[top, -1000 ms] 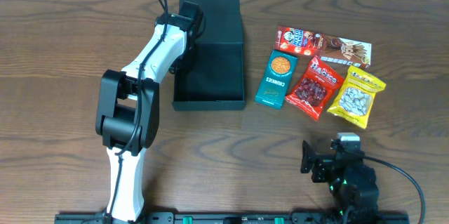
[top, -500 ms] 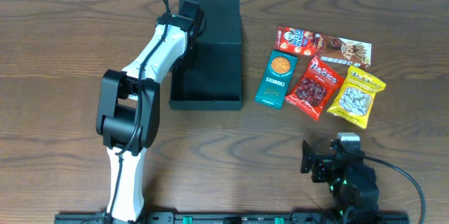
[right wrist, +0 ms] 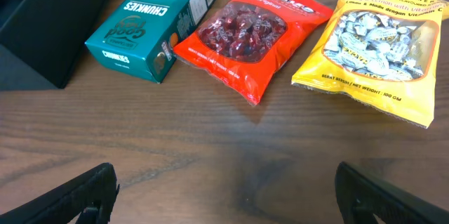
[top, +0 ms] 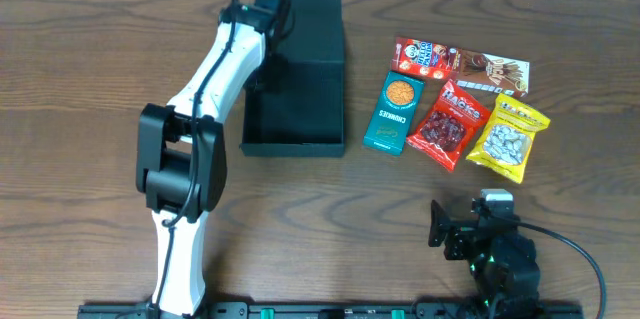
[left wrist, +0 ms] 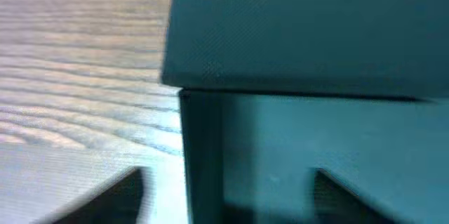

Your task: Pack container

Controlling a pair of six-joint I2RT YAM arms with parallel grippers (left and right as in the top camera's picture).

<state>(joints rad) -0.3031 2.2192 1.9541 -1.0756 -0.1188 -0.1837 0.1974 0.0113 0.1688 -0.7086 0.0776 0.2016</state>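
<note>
Left wrist view: the left gripper gapes wide, straddling the container wall, clamping nothing.

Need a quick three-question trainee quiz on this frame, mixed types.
1. True or false: the container already holds something.
2. The left gripper is at the container's: A) far left corner B) near wall C) right wall
3. How many snack items lie on the table?
Key: 1 false; 2 A; 3 four.
</note>
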